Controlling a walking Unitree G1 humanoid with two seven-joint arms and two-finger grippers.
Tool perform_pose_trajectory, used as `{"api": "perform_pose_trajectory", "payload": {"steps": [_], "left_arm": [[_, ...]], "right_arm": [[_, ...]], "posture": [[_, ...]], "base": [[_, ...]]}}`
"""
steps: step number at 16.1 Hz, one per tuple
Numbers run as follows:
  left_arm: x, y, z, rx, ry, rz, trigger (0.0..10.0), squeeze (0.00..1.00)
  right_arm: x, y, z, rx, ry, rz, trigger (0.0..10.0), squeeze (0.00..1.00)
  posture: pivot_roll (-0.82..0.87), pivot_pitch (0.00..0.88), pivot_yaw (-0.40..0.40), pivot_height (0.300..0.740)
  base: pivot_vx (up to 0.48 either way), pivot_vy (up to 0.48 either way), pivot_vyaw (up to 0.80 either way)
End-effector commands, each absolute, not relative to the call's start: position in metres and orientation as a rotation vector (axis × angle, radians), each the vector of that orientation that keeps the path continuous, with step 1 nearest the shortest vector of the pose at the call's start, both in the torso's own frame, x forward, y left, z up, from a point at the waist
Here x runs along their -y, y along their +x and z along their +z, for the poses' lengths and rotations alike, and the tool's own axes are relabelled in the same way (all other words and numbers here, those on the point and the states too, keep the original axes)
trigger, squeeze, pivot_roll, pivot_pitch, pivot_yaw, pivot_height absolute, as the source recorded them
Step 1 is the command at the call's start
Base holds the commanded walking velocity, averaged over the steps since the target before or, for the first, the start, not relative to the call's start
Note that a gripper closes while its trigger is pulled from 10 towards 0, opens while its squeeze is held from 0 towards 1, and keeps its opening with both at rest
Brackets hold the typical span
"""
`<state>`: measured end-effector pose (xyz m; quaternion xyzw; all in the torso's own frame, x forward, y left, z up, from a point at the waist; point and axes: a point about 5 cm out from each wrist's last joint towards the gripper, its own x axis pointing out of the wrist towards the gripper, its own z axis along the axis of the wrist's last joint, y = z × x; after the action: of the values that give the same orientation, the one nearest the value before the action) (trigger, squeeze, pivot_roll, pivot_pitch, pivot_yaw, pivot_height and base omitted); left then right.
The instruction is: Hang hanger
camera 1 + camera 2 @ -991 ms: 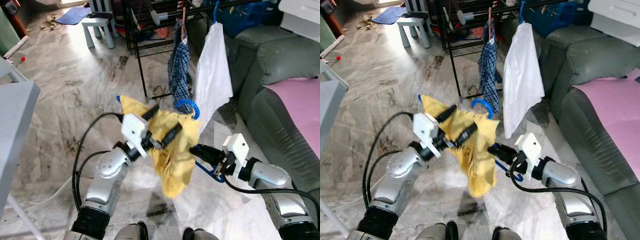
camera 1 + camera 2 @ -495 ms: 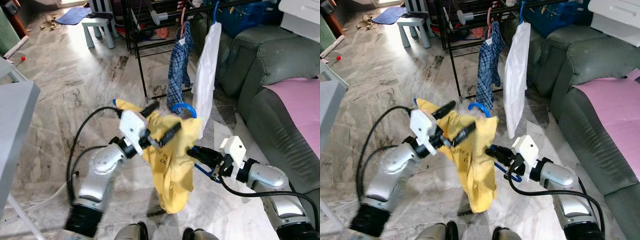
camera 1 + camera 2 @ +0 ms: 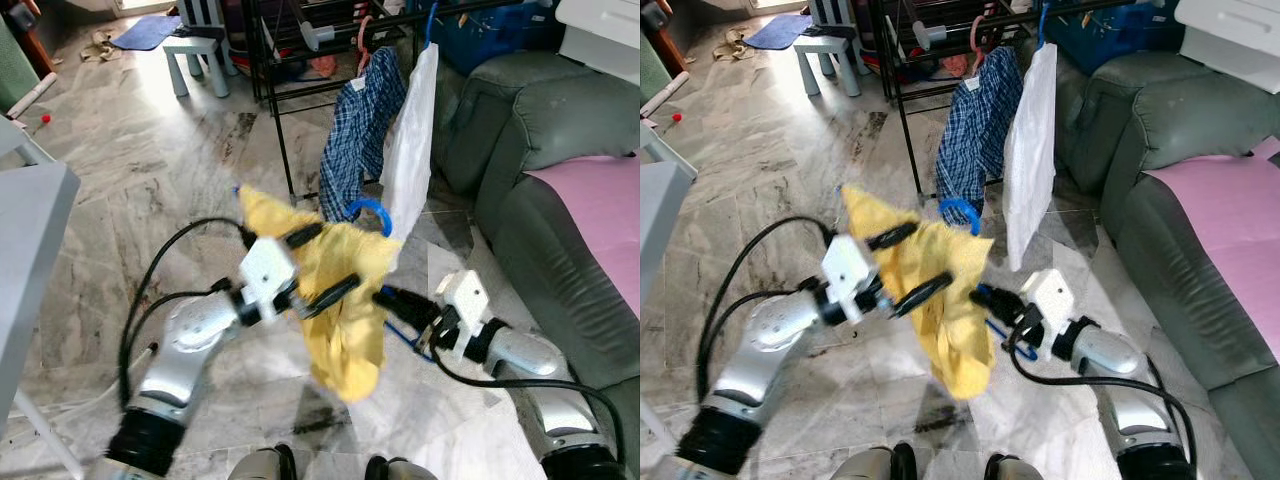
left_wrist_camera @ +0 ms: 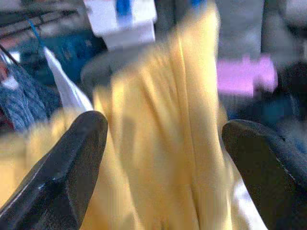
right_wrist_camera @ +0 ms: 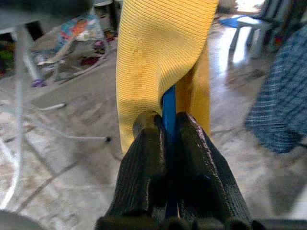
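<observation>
**Yellow garment partly on its hanger, not yet on the rack**

The blue hanger (image 3: pixel 372 210) carries a yellow garment (image 3: pixel 335 290) and is held up between the two arms, near the robot and short of the black drying rack (image 3: pixel 290 90) that stands farther off. The right hand (image 5: pixel 165 132) pinches the hanger's blue bar, its two black fingers closed tight on it just below the yellow cloth. The left hand (image 3: pixel 315 265) sits on the left side of the garment with its fingers spread wide, the cloth lying between them; the left wrist view is blurred, so whether they press on the fabric cannot be told.

On the rack, a blue checked shirt (image 3: pixel 355 130) and a white garment (image 3: pixel 410 140) hang already, to the right of its near upright. A grey-green sofa (image 3: pixel 540 150) stands to the right.

As a judgement, dressing the hanger looks still under way and the carry not yet begun. What is left is to finish dressing the hanger, lift the blue hook up to the rail, seat it there, and let go with both hands.
</observation>
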<state>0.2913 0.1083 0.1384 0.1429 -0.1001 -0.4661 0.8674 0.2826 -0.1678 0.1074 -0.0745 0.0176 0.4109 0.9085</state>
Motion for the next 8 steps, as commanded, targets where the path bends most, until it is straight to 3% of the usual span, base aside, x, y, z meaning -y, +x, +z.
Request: {"api": "perform_pose_trajectory", "payload": {"steps": [1, 8], "left_arm": [[-0.111, 0.288, 0.131, 0.188, 0.351, -1.004, 10.0, 1.0], [-0.12, 0.281, 0.112, 0.102, 0.435, -1.113, 10.0, 1.0]], "right_arm": [[0.169, 0.288, 0.122, 0.045, -0.168, 0.826, 10.0, 0.0], [0.16, 0.283, 0.121, 0.071, -0.191, 0.816, 10.0, 0.0]], "posture": [[-0.05, 0.16, 0.046, 0.74], [-0.05, 0.177, 0.06, 0.74]], "base": [[0.0, 0.0, 0.0], [0.0, 0.0, 0.0]]}}
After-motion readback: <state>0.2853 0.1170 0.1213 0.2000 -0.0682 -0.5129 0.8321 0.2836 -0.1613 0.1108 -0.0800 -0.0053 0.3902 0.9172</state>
